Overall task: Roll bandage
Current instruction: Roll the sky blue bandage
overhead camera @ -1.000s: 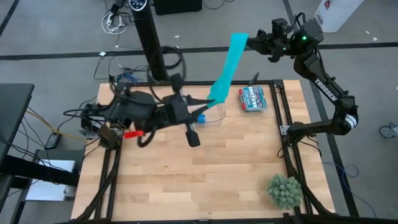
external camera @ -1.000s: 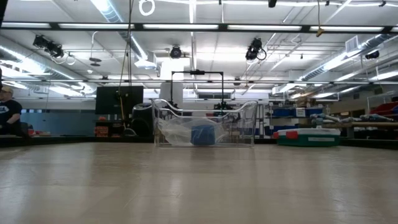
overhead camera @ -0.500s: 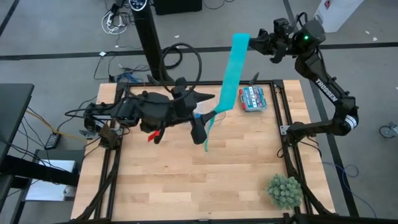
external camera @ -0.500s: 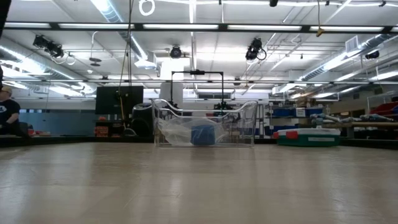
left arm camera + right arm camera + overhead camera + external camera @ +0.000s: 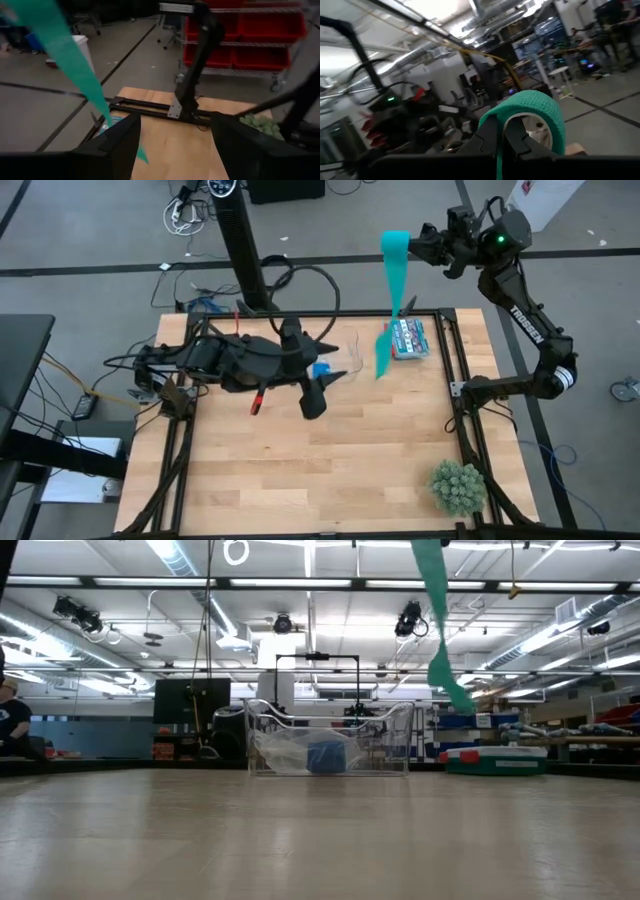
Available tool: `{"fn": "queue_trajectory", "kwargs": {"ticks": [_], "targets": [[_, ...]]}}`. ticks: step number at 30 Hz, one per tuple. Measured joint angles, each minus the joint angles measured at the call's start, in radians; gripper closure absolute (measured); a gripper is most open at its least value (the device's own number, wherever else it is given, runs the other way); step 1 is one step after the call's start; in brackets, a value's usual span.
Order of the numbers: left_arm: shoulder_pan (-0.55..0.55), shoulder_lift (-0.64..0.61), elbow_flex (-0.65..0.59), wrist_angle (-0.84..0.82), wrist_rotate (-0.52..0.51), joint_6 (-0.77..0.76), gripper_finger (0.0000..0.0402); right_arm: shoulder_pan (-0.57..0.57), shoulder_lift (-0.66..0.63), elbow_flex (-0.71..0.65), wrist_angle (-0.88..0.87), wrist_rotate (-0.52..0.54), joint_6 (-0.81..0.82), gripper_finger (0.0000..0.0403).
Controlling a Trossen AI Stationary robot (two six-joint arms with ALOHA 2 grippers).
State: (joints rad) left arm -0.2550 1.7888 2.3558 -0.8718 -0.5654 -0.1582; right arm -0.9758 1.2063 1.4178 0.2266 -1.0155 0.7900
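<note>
light: bright ceiling strips | shadows: faint | blur: both wrist views

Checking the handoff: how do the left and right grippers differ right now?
The right gripper is shut on the bandage, raised beyond the table's far edge; the left gripper is open and holds nothing. The right gripper is high with the ribbon hanging free from it; the left gripper is over the table by the clear bin. Both are dark two-finger grippers.
</note>
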Motion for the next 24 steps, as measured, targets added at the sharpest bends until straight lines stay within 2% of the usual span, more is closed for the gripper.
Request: {"fn": "queue_trajectory", "kwargs": {"ticks": [8,13,18,24], "targets": [[0.096,0.013,0.0,0.054,0.008,-0.141,0.0153,0.138,-0.017,0.0,0.131,0.012,0.082,0.0403],[0.158,0.024,0.0,0.161,0.116,-0.144,0.0153,0.227,-0.017,0.0,0.173,0.051,0.109,0.0403],[0.208,0.041,0.0,0.199,0.229,-0.186,0.0153,0.315,-0.016,0.0,0.173,0.095,0.097,0.0403],[0.242,0.054,0.0,0.2,0.263,-0.186,0.0153,0.388,-0.016,0.0,0.176,0.13,0.091,0.0403]]}}
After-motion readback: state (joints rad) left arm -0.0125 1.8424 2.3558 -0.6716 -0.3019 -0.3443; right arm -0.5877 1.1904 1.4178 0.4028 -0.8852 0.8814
